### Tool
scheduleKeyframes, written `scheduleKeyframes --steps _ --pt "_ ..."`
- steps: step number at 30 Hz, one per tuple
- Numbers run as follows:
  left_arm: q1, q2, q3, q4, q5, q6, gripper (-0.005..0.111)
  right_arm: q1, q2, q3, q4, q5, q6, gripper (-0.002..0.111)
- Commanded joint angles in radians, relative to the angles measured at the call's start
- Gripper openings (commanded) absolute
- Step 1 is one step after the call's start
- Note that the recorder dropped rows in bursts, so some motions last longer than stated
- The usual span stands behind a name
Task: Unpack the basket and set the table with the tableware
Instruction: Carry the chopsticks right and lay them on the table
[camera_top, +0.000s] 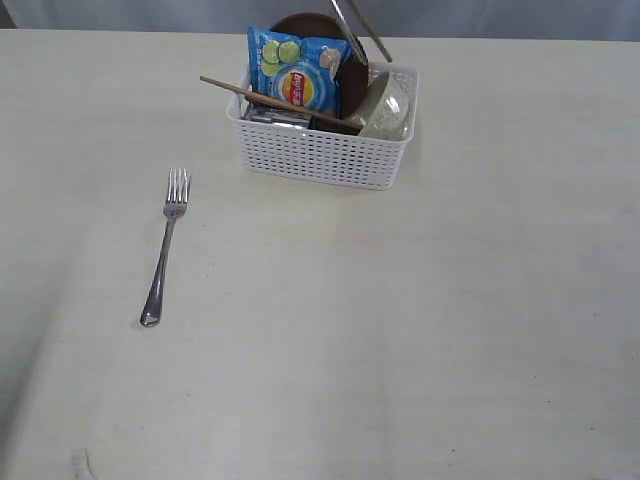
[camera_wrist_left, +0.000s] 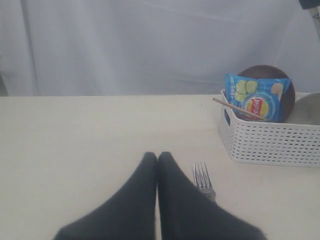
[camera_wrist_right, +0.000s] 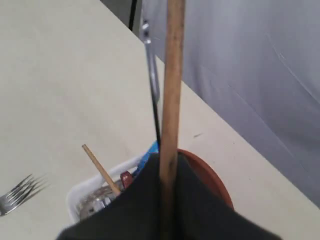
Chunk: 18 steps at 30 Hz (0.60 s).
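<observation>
Currently chopstick (camera_wrist_right: 172, 75) clamped between right jaws; fork (camera_wrist_left: 202, 177) on table, well below left jaws.

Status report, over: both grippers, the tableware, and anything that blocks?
Left gripper shut, empty, well above table, fork lying ahead. Right gripper shut on chopstick, over basket. Chip bag leans against plate.

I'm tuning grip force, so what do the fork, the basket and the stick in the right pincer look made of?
The fork looks like polished steel: grey, with bright glints. The basket seems moulded white plastic, matte, with a regular grid of holes. The stick, clamped in the right pincer, looks like plain wood: warm brown, dull.
</observation>
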Motion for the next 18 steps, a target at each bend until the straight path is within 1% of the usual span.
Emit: scheduleKeyframes --steps 1,7,11,13,15,18 --pt "-0.001 -0.004 0.003 -0.003 -0.006 0.0 0.0 -0.065 -0.055 0.003 -0.177 0.109 0.254 0.0" --pt "-0.001 -0.004 0.003 -0.003 -0.006 0.0 0.0 -0.246 -0.059 0.005 -0.178 0.374 0.369 0.0" --pt "-0.001 -0.004 0.003 -0.003 -0.006 0.0 0.0 -0.398 -0.015 0.014 -0.176 0.562 0.454 0.0" --pt "-0.001 -0.004 0.003 -0.003 -0.006 0.0 0.0 -0.464 0.007 0.039 -0.161 0.571 0.485 0.0" --pt "-0.001 -0.004 0.003 -0.003 -0.006 0.0 0.0 -0.529 0.037 0.089 -0.11 0.543 0.495 0.0" --pt "-0.001 -0.004 0.003 -0.003 -0.006 0.0 0.0 -0.593 0.089 0.173 -0.028 0.488 0.476 0.0"
